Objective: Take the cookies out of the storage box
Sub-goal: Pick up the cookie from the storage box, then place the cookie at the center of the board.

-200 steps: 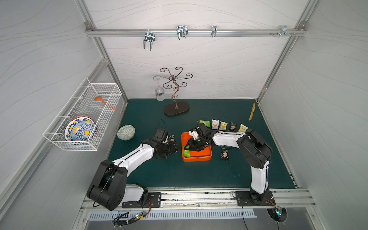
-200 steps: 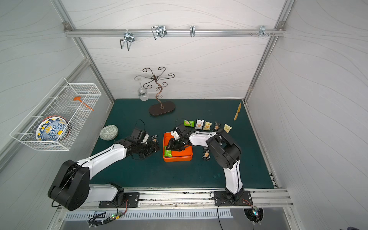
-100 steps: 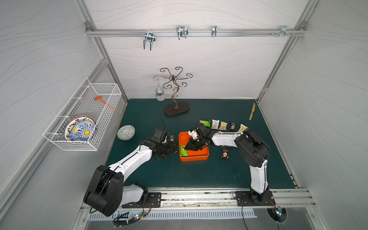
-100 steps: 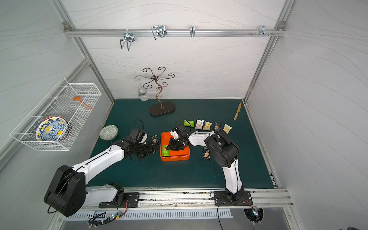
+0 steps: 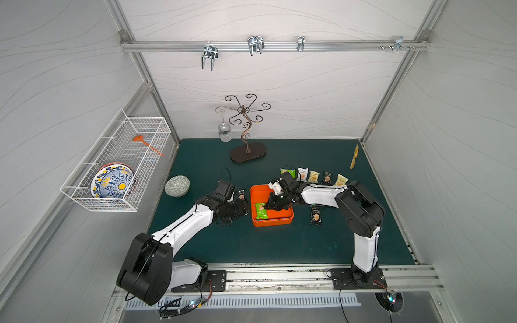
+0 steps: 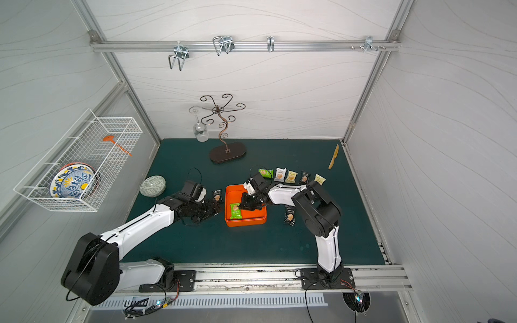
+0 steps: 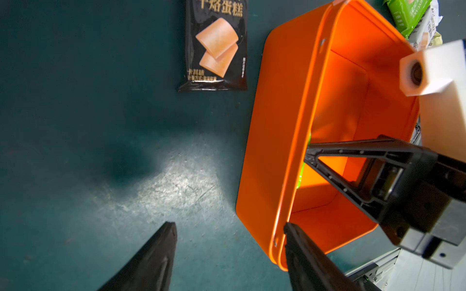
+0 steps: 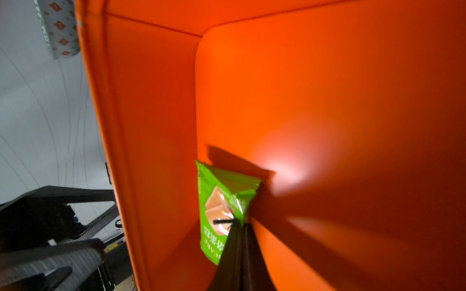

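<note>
The orange storage box (image 5: pixel 272 222) (image 6: pixel 246 222) sits mid-table. Inside it lies one green cookie packet (image 5: pixel 260 211) (image 8: pixel 222 199), and my right gripper (image 5: pixel 266 207) (image 8: pixel 240 224) is shut on its edge down in the box. My left gripper (image 5: pixel 247 208) (image 7: pixel 229 224) stands open at the box's left side. One of its fingers (image 7: pixel 302 252) is over the rim (image 7: pixel 280 191) and the other is outside above the mat. Several more cookies lie on the mat: a row (image 5: pixel 314 176) behind the box, a black one (image 5: pixel 316 214) to its right and a black one (image 7: pixel 216 50) by my left gripper.
A patterned bowl (image 5: pixel 177 186) lies upside down at the left. A metal stand (image 5: pixel 247 151) with a hanging wine glass is at the back. A wooden knife (image 5: pixel 354 160) lies by the right wall. A white wire basket (image 5: pixel 117 167) with plates hangs on the left wall.
My right gripper's jaws have shut on the green packet. The box has slid slightly to the left. The left gripper has kept its opening.
</note>
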